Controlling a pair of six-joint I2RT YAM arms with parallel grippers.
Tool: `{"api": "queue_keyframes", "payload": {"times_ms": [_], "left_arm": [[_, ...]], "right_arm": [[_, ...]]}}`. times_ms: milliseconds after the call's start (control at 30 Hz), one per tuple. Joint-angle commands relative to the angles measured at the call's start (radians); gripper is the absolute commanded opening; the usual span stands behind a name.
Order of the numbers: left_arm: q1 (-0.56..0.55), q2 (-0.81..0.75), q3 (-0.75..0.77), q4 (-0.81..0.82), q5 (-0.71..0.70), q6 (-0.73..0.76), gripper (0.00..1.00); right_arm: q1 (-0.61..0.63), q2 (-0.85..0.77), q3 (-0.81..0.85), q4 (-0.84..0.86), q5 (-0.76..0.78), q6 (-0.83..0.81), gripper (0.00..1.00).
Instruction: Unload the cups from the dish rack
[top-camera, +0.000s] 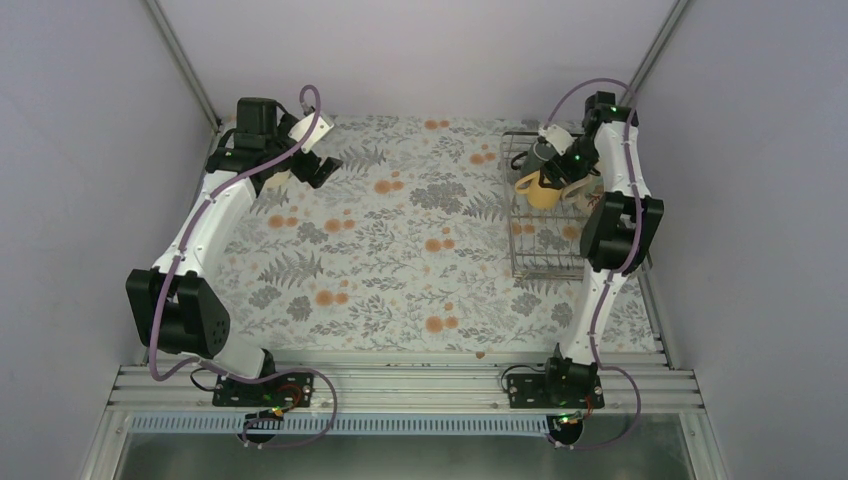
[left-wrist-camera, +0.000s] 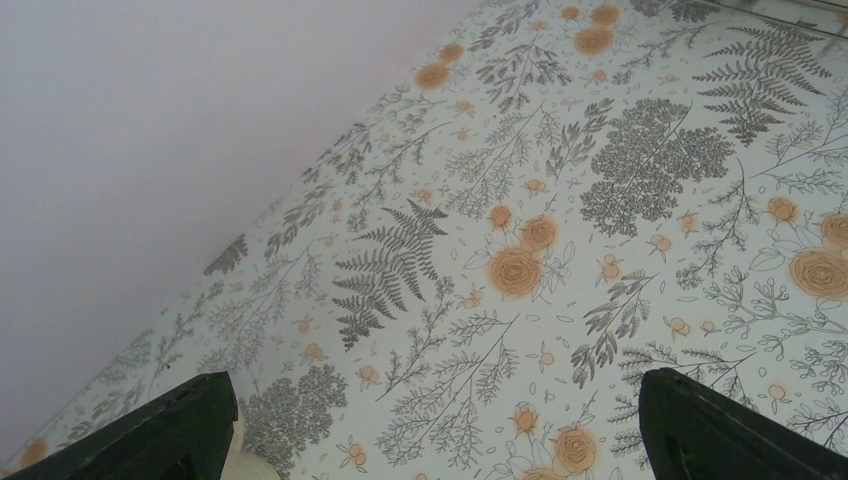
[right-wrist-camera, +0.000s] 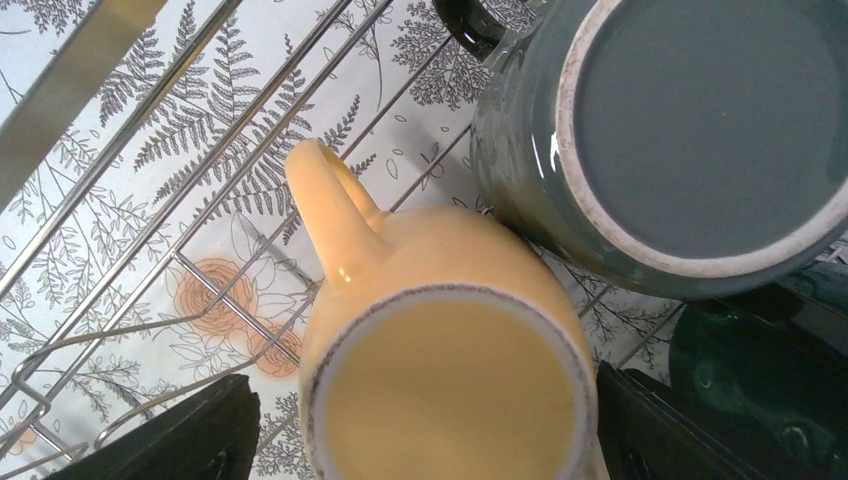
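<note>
The wire dish rack (top-camera: 545, 250) stands at the far right of the table. A yellow mug (top-camera: 541, 191) and a dark grey mug (top-camera: 543, 152) sit in it, both bottom up. My right gripper (top-camera: 557, 177) is over the rack, open. In the right wrist view it (right-wrist-camera: 425, 392) straddles the yellow mug (right-wrist-camera: 450, 330); the left finger (right-wrist-camera: 180, 430) stands apart from it. The grey mug (right-wrist-camera: 700, 130) touches it, and a dark teal mug (right-wrist-camera: 750, 375) lies lower right. My left gripper (top-camera: 322, 166) is open and empty at the far left, beside a cream mug (top-camera: 279, 178), mostly hidden.
A flowered cloth (top-camera: 400, 250) covers the table. Grey walls close in on the left, back and right. The rack's wires (right-wrist-camera: 200, 200) and prongs run under the mugs. A metal rail (top-camera: 400, 385) holds both arm bases at the near edge. The cream mug's edge (left-wrist-camera: 250, 465) shows by the left finger.
</note>
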Motion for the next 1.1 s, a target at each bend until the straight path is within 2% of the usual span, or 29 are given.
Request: {"api": "queue_keyframes", "payload": {"times_ms": [0, 100, 300, 433, 700, 900, 1067], "left_arm": [[-0.004, 0.0, -0.004, -0.007, 0.032, -0.001, 1.0], [-0.005, 0.002, -0.004, -0.009, 0.036, 0.0, 1.0], [-0.006, 0.004, -0.012, -0.006, 0.034, 0.001, 1.0], [-0.008, 0.004, -0.02, -0.001, 0.039, -0.001, 1.0], [-0.056, -0.012, -0.032, 0.039, 0.05, -0.005, 1.0], [-0.187, -0.028, -0.059, 0.176, 0.07, -0.005, 1.0], [-0.281, 0.021, -0.046, 0.302, 0.12, -0.006, 1.0]], "right_arm": [[-0.01, 0.024, 0.02, -0.007, -0.05, 0.019, 0.84], [-0.011, 0.033, 0.024, -0.007, -0.053, 0.026, 0.79], [-0.017, 0.031, 0.028, -0.005, -0.046, 0.036, 0.61], [-0.026, 0.025, 0.027, -0.001, -0.049, 0.037, 0.55], [-0.037, -0.044, 0.04, -0.008, -0.091, 0.045, 0.49], [-0.043, -0.121, 0.008, -0.008, -0.143, 0.052, 0.49], [-0.044, -0.152, -0.004, -0.008, -0.167, 0.062, 0.47]]}}
